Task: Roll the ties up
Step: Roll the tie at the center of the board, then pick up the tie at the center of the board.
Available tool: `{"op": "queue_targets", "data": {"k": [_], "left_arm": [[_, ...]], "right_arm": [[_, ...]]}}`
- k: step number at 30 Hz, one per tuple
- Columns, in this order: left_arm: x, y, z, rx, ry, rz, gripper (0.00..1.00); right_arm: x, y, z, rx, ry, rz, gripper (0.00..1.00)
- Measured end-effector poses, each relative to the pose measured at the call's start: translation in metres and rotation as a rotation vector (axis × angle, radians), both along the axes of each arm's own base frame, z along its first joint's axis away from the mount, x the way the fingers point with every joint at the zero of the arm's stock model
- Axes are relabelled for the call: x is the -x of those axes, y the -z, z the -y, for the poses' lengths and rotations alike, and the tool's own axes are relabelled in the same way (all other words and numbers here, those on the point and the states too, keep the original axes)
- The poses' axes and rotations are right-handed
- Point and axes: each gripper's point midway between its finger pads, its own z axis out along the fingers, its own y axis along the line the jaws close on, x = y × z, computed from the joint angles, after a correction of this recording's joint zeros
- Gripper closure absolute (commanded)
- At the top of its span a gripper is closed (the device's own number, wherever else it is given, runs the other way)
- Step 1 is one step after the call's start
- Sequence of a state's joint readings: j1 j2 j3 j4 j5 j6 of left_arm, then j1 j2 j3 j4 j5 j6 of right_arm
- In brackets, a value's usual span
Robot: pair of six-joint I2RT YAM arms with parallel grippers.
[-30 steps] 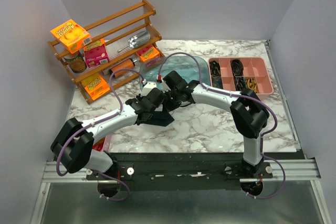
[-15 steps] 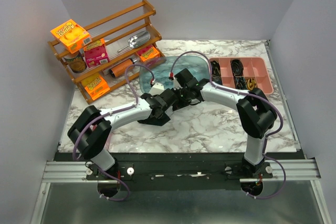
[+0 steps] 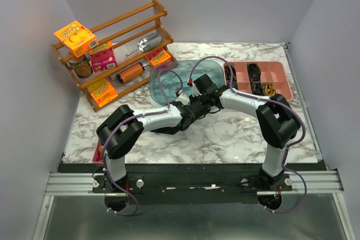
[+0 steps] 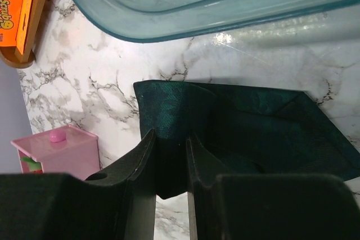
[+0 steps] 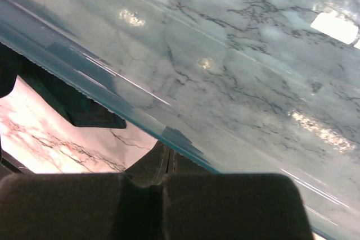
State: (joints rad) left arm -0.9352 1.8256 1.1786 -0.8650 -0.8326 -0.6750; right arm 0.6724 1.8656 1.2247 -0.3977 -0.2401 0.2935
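Since 1 second ago, both arms have shifted to the right, and the left arm has stretched straighter. The tie point(image 4: 253, 133) is dark teal woven cloth with a faint sheen, folded flat to a pointed corner. It lies on white, grey-veined marble just beside the rim of the rounded, translucent blue plastic tub. The left gripper point(image 4: 170, 145) pinches 1 fold of the tie. The right gripper point(image 5: 169, 164) is fully closed and empty at the tub's rim.
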Motion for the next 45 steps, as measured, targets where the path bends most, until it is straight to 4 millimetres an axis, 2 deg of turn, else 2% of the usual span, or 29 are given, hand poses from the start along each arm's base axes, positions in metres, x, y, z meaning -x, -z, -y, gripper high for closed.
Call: {"op": "queue_targets", "data": {"k": [2, 3, 6, 9, 14, 19, 25, 30, 34, 38, 41, 45], "left_arm": [[0.001, 0.001, 0.002, 0.005, 0.006, 0.0, 0.8], [0.001, 0.001, 0.004, 0.01, 0.008, -0.002, 0.7], [0.001, 0.005, 0.008, 0.037, 0.011, -0.003, 0.52], [0.003, 0.009, 0.015, 0.094, 0.019, -0.01, 0.45], [0.008, 0.006, 0.033, 0.211, 0.062, -0.022, 0.41], [0.007, -0.012, 0.051, 0.345, 0.098, 0.011, 0.35], [0.009, -0.034, 0.055, 0.485, 0.116, 0.05, 0.23], [0.003, -0.053, 0.036, 0.621, 0.075, 0.1, 0.16], [-0.004, -0.061, 0.003, 0.779, -0.004, 0.15, 0.09], [-0.006, -0.057, -0.03, 0.896, -0.088, 0.18, 0.07], [-0.004, -0.051, -0.043, 0.983, -0.131, 0.172, 0.07], [-0.003, -0.042, -0.053, 1.061, -0.167, 0.155, 0.06]], "right_arm": [[-0.001, 0.0, 0.002, 0.0, 0.005, -0.001, 1.0], [-0.002, 0.0, 0.002, 0.0, 0.007, -0.001, 1.0], [-0.003, 0.001, 0.004, 0.001, 0.01, -0.002, 1.0], [-0.003, 0.001, 0.004, 0.001, 0.012, -0.003, 1.0], [-0.004, 0.0, 0.002, -0.011, 0.006, 0.004, 1.0], [-0.004, -0.001, 0.0, -0.019, -0.003, 0.003, 0.99], [0.001, -0.004, -0.005, -0.05, -0.029, -0.014, 1.0], [0.006, -0.019, -0.027, -0.097, -0.08, 0.003, 1.0], [0.009, -0.046, -0.058, -0.159, -0.142, 0.046, 0.99], [0.012, -0.066, -0.087, -0.215, -0.198, 0.085, 0.99], [0.016, -0.066, -0.104, -0.231, -0.229, 0.084, 0.99], [0.024, -0.049, -0.115, -0.216, -0.251, 0.05, 0.99]]}}
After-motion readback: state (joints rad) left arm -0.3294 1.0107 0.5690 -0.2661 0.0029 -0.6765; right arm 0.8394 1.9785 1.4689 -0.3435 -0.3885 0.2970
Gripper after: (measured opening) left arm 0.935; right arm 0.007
